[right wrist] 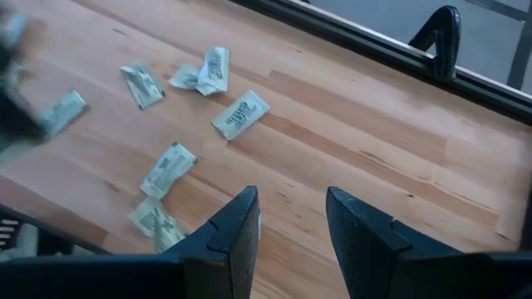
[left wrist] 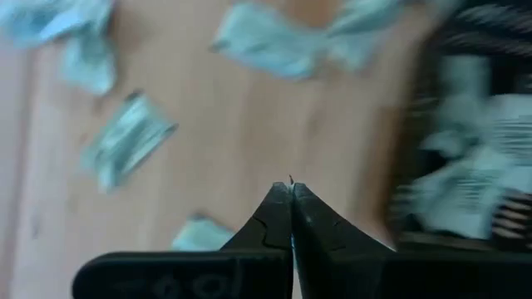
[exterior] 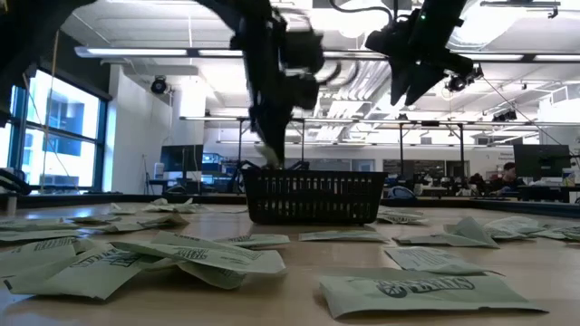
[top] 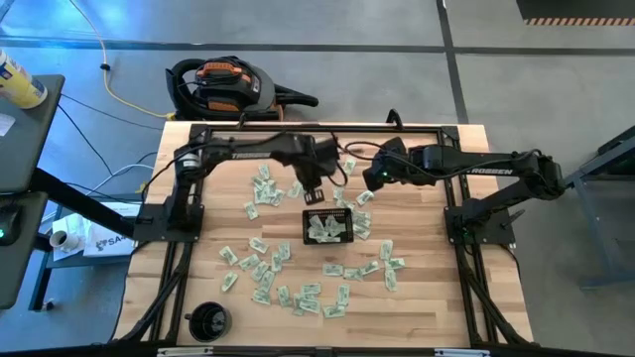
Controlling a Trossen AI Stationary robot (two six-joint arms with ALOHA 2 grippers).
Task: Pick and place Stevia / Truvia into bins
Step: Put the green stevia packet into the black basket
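Observation:
Pale green and white Stevia sachets [top: 263, 270] lie flat all over the wooden table, seen close in the low view [exterior: 195, 254]. Some lie inside the black mesh bin [top: 327, 211] at the table's middle [exterior: 313, 197]. My left gripper [top: 316, 194] hangs just beyond the bin's far left corner, raised above the table and pointing steeply down [exterior: 272, 152]. It is shut [left wrist: 291, 189], and a sachet shows between its tips. My right gripper [top: 369, 180] waits open [right wrist: 291, 208] above loose sachets [right wrist: 241, 115] to the far right of the bin.
A round black cup [top: 208, 319] stands at the table's near left corner. Black frame rails [top: 317, 127] run along the table's far edge and sides. A vacuum cleaner [top: 223, 84] sits on the floor beyond. A person [exterior: 509, 174] sits far back in the room.

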